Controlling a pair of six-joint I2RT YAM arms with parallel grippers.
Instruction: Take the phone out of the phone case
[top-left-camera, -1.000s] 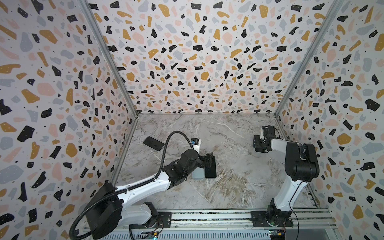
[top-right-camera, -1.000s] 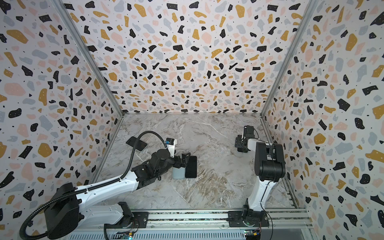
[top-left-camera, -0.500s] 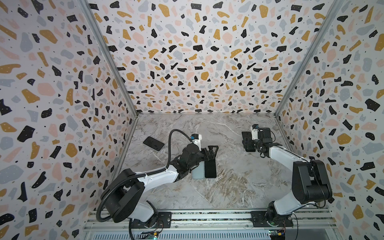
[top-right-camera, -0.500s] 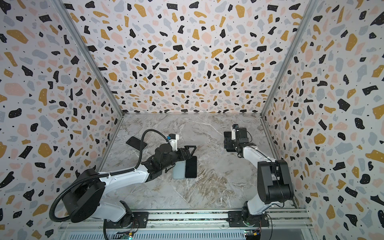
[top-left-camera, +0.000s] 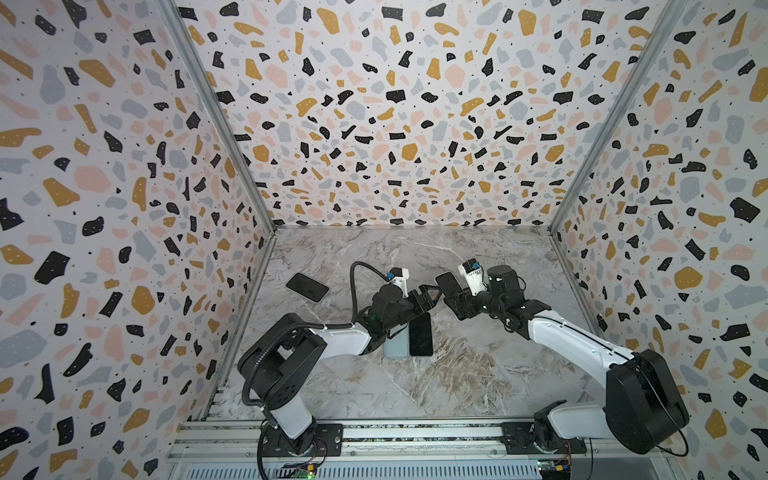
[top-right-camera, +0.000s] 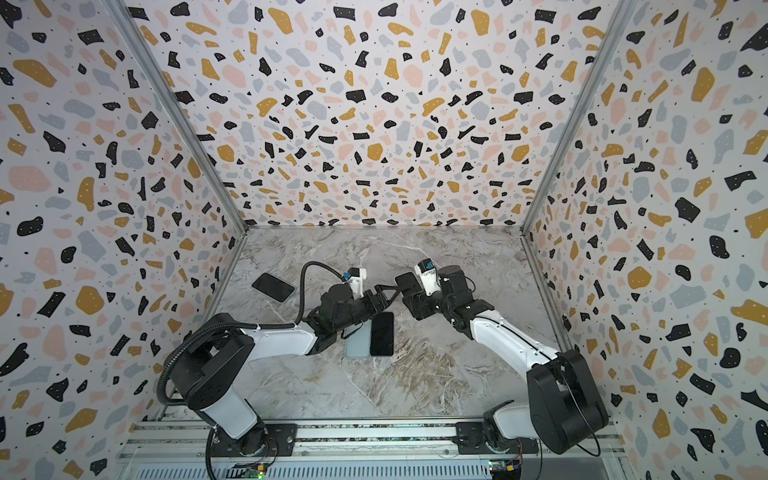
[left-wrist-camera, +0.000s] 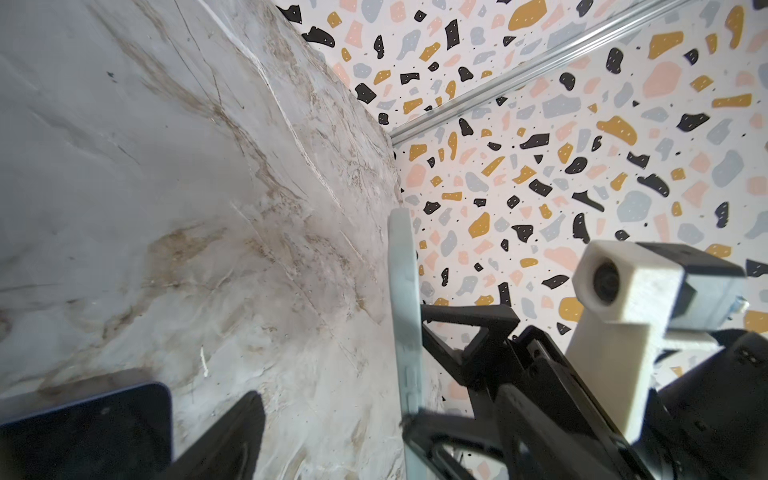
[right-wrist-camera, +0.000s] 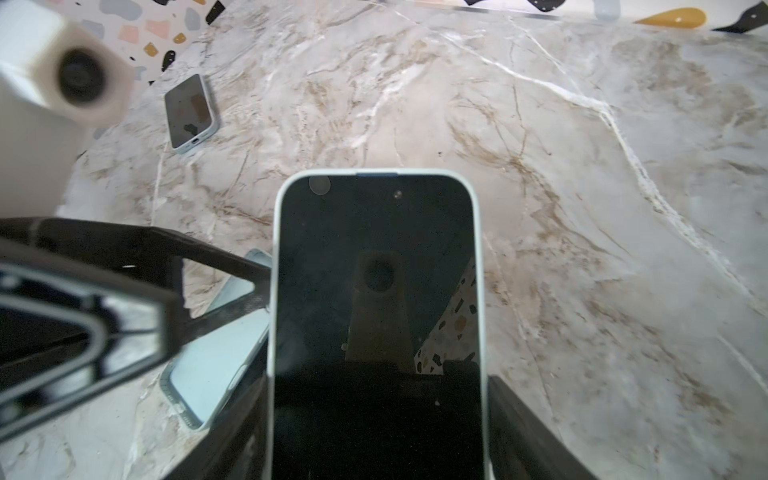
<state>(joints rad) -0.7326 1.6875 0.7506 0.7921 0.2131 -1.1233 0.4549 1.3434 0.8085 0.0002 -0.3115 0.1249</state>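
Observation:
A black phone (right-wrist-camera: 374, 266) in a pale blue phone case (right-wrist-camera: 478, 291) is raised above the table's middle, and my right gripper (right-wrist-camera: 374, 415) is shut on its lower sides. In both top views it shows as a dark slab (top-left-camera: 445, 283) (top-right-camera: 405, 281) ahead of that gripper (top-left-camera: 454, 296). My left gripper (top-left-camera: 432, 296) (left-wrist-camera: 332, 419) faces it, open. In the left wrist view the case (left-wrist-camera: 404, 291) stands edge-on between the open left fingers. Those fingers also show in the right wrist view.
An empty pale blue case (top-left-camera: 395, 347) (right-wrist-camera: 216, 365) and a bare black phone (top-left-camera: 420, 334) lie side by side on the marble table (top-left-camera: 478, 374), under the left arm. Another cased phone (top-left-camera: 307, 286) (right-wrist-camera: 191, 110) lies near the left wall. Patterned walls close three sides.
The right arm swung in from the right wall to the middle with the cased phone. The left gripper moved toward it, and its jaws narrowed slightly.

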